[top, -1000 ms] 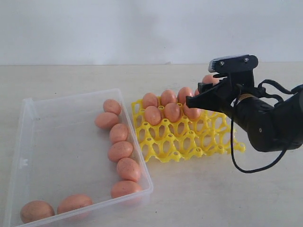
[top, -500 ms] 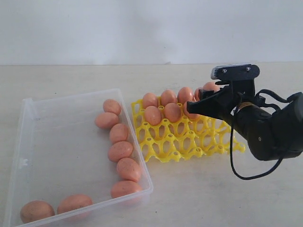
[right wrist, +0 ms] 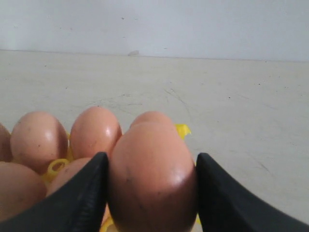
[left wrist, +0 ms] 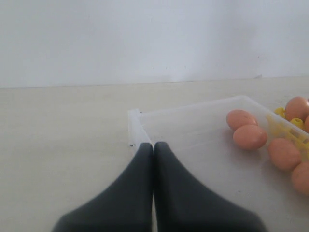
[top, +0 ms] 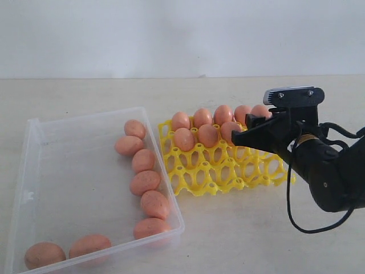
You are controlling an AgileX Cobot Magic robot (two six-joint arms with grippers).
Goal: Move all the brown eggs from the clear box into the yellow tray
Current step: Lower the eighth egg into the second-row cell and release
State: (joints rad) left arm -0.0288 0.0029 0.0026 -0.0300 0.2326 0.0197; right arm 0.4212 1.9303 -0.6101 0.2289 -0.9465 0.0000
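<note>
Eight brown eggs (top: 145,182) lie in the clear box (top: 74,182) on a pale counter (top: 239,240) before a white wall (top: 171,34).
The yellow tray (top: 217,171) beside it carries seven more; the right pincer (right wrist: 152,159) clasps one brown egg (top: 261,110) at the far row's right end, lower and farther right than a second ago. The left pincer (left wrist: 154,145) is clenched, empty.

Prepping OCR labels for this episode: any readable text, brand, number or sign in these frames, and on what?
None: no word, label, brand, number or sign can be read in any view.
The brown eggs carry only faint specks.
The clear box, the yellow tray and the right gripper show no print on the sides in view.
</note>
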